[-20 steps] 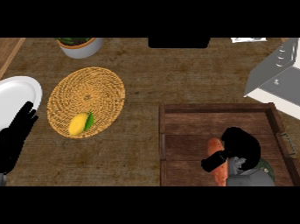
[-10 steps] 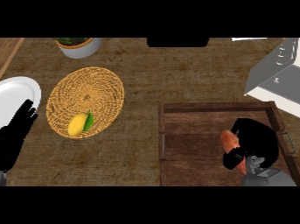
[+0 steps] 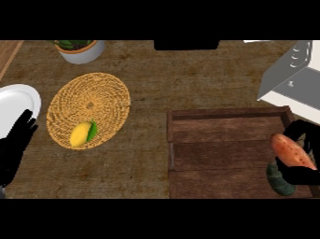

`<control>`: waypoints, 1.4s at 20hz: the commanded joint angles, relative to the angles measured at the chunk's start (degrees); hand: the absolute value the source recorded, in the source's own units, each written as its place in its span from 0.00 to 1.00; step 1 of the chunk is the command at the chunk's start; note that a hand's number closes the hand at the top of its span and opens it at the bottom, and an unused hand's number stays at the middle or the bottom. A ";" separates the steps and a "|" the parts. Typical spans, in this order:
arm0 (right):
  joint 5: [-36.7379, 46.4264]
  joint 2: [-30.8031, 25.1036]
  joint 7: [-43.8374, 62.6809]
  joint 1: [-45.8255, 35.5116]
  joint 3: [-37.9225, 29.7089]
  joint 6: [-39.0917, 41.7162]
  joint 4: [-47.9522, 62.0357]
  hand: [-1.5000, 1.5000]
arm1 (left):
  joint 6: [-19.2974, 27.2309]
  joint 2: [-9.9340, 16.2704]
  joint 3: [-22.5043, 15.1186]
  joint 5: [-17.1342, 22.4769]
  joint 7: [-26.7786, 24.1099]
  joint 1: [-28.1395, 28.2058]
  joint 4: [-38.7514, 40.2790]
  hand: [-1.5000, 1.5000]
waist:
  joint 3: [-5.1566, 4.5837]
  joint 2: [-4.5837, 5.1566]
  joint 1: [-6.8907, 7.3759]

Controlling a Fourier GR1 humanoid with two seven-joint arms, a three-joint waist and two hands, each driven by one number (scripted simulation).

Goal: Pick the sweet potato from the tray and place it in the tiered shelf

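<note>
The orange sweet potato point(image 3: 290, 150) is held at the right end of the brown wooden tray point(image 3: 217, 114), in my right hand point(image 3: 312, 156), whose black fingers curl around it. A dark green vegetable point(image 3: 279, 179) lies in the tray just below the sweet potato, by my hand. The grey and white tiered shelf point(image 3: 303, 74) stands at the upper right, beyond the tray's far right corner. My left hand point(image 3: 10, 144) rests open at the left edge, fingers up, next to the white plate.
A round woven mat point(image 3: 90, 100) at centre left carries a yellow fruit with a green leaf point(image 3: 81, 133). A white plate point(image 3: 7, 106) lies at the far left. A potted plant point(image 3: 80, 49) stands at the back left.
My right hand has moved from the tray's middle to its right end, carrying the sweet potato. The dark green vegetable now shows below it. The left hand has stayed put.
</note>
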 commanded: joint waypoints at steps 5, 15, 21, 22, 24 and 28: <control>-22.88 -1.39 -5.13 8.96 -17.69 4.82 -16.34 1.00 | -0.48 -0.65 0.77 -0.36 0.37 0.49 -0.06 0.50 | -0.06 -0.14 -0.63; -48.88 -4.30 3.91 8.59 -41.49 12.96 -28.28 1.00 | -2.91 -1.70 2.03 -1.06 -2.29 3.38 -0.56 0.50 | -0.12 0.03 0.34; -58.56 -10.06 14.81 3.91 -52.38 13.51 -32.03 1.00 | -1.92 -2.57 2.06 -2.27 0.89 2.86 -3.97 0.50 | -0.11 -0.03 0.60; -59.29 -13.03 17.21 0.10 -52.42 12.36 -29.37 1.00 | -2.39 -1.30 2.56 -2.71 2.05 1.48 -3.43 0.50 | -0.12 0.09 0.91; -51.37 -13.32 14.36 1.65 -52.44 12.32 -27.49 1.00 | -1.06 -2.83 2.09 -3.30 3.18 0.68 -4.25 0.50 | -0.08 0.24 1.08; -54.07 -21.84 24.27 -2.21 -53.84 14.91 -28.38 1.00 | -2.64 -3.39 3.01 -3.66 0.72 0.93 -2.38 0.50 | -0.14 0.23 1.17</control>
